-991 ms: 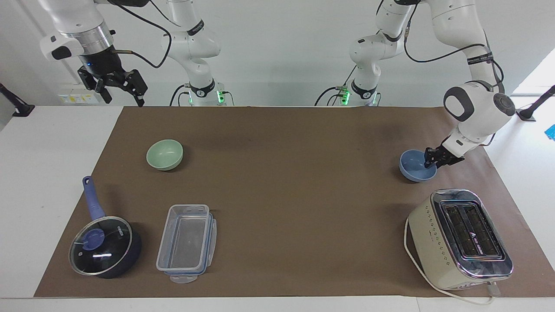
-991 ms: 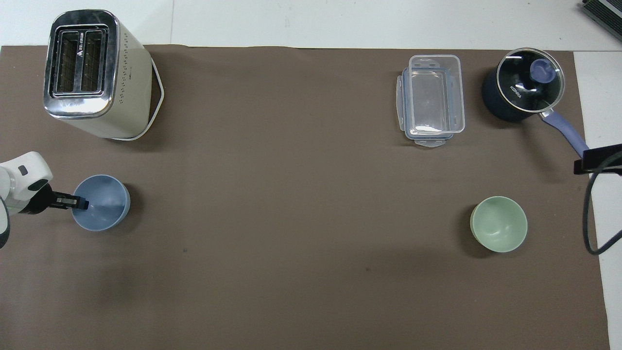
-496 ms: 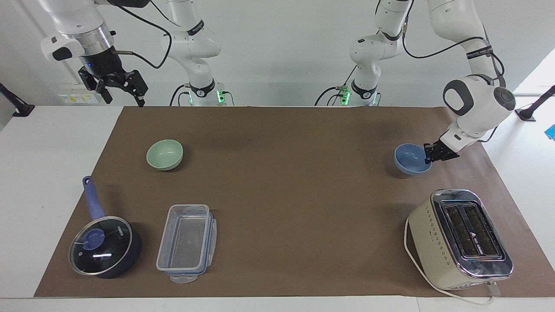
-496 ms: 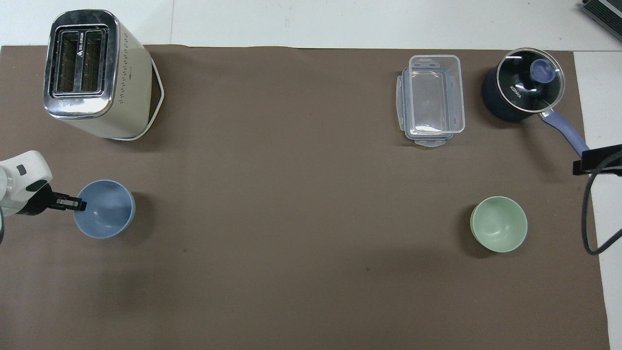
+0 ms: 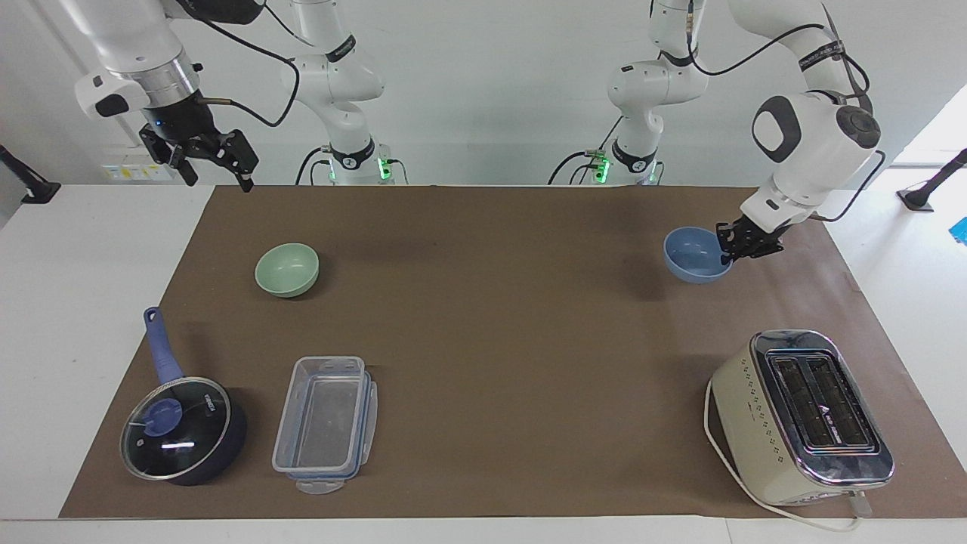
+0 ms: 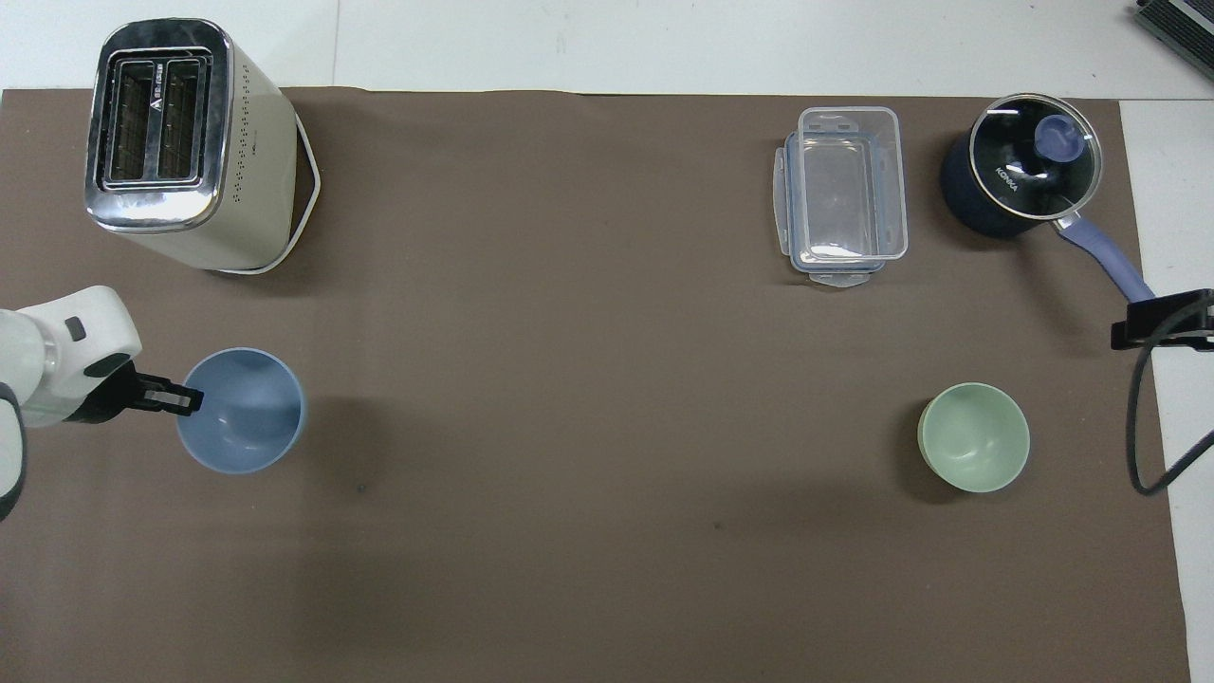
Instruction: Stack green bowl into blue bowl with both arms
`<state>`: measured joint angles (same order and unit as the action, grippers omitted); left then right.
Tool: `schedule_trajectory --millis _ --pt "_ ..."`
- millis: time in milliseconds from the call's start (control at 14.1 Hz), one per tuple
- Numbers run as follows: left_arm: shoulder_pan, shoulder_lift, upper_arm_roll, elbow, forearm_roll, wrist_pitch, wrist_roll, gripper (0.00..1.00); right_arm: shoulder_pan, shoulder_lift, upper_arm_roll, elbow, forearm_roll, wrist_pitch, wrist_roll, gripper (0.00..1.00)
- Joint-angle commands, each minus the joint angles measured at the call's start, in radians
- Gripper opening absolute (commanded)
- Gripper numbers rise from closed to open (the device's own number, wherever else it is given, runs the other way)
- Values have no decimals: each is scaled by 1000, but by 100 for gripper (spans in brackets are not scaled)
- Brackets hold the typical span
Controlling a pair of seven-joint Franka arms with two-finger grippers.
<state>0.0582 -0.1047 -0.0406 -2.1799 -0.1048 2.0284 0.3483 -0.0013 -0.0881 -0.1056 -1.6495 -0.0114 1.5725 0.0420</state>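
The blue bowl (image 5: pixel 696 255) (image 6: pixel 242 410) hangs upright above the brown mat at the left arm's end of the table, with its shadow on the mat below. My left gripper (image 5: pixel 729 249) (image 6: pixel 187 402) is shut on the bowl's rim, on the side toward the table's end. The pale green bowl (image 5: pixel 287 269) (image 6: pixel 974 437) rests on the mat at the right arm's end. My right gripper (image 5: pixel 214 169) hangs open high over the right arm's end of the table; only a dark piece of it (image 6: pixel 1162 319) shows in the overhead view.
A cream toaster (image 5: pixel 801 414) (image 6: pixel 185 144) stands farther from the robots than the blue bowl. A clear lidded container (image 5: pixel 326 423) (image 6: pixel 840 193) and a dark blue saucepan with a glass lid (image 5: pixel 178 427) (image 6: pixel 1024 178) sit farther out than the green bowl.
My left gripper has closed on the blue bowl's rim, lifted it off the mat and carried it toward the table's middle. The right gripper has shifted slightly.
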Motion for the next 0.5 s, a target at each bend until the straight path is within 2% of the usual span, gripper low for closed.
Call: schedule_trajectory --millis 0,212,425 --pt "-115 -13 11 -18 -9 13 -122 0 -34 -21 3 -107 -4 85 -97 100" --pt "-262 3 10 -18 -9 62 -314 0 -54 -16 4 -226 -4 202 -183 100" --pt "-421 78 10 -17 -9 192 -532 0 -71 -9 4 -349 -2 343 -305 100"
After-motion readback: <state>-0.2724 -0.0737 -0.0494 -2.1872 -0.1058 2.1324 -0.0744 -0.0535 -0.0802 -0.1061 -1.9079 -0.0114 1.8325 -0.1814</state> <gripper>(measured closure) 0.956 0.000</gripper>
